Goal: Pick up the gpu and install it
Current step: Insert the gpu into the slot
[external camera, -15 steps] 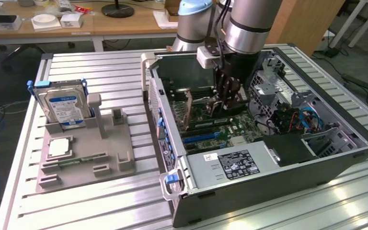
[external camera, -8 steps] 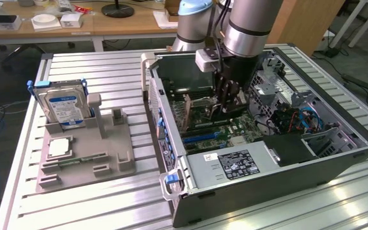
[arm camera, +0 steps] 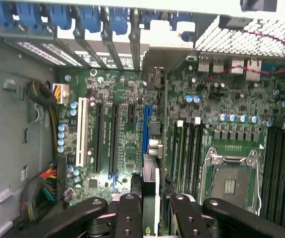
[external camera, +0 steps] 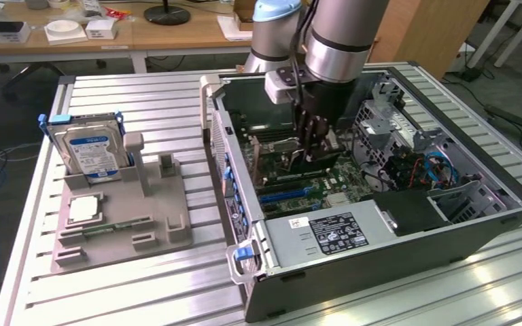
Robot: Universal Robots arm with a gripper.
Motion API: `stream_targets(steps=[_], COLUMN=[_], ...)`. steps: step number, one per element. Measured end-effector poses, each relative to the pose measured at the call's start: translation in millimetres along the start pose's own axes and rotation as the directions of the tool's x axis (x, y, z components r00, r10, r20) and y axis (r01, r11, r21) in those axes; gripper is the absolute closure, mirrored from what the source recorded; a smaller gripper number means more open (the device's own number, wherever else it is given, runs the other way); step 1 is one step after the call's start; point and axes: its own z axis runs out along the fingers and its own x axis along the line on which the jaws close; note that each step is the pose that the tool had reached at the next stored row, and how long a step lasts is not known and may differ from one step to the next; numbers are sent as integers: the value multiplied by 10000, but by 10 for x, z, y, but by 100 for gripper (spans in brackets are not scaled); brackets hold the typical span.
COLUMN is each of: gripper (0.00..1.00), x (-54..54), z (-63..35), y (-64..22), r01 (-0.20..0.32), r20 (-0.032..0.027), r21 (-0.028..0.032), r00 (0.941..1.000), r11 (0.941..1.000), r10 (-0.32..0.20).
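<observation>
- One gpu (arm camera: 151,191) is the task's thing. It sits edge-on between the fingers, a thin pale strip in the wrist view, held inside the case (external camera: 478,224) and not seated in any slot.
- The hand (external camera: 319,146) is clamped on the gpu, with its fingers against the card's two faces. It hangs low over the board (arm camera: 127,144).
- On the board beyond the card's edge, the blue slot (arm camera: 146,129) runs roughly in line with the card. Black slots and a white slot (arm camera: 82,131) lie beside it.
- As a judgement, the pickup is done and the install is in hand, at the stage of lining the card up over a slot.
- Seating would call for the card's edge to be parallel to the slot and centred on it. The bracket end should face the blue clips (arm camera: 90,17), and the press should go straight down with no tilt. How much gap is left between card and slot cannot be told.
- The CPU socket (arm camera: 230,181) lies beside the slots, clear of the card.
- On the surface (external camera: 134,299), at the exterior view's left, a grey stand (external camera: 166,217) holds a hard drive (external camera: 93,153) upright, well apart from the case.
</observation>
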Motion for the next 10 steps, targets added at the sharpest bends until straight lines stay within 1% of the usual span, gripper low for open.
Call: stream_targets(steps=[3, 10], gripper=[73, 73], x=[17, 42], z=[31, 136], y=[2, 7], r01=[2, 1], r20=[1, 1], r21=[-1, 0], r00=[10000, 10000], r11=[10000, 10000], r10=[-2, -1])
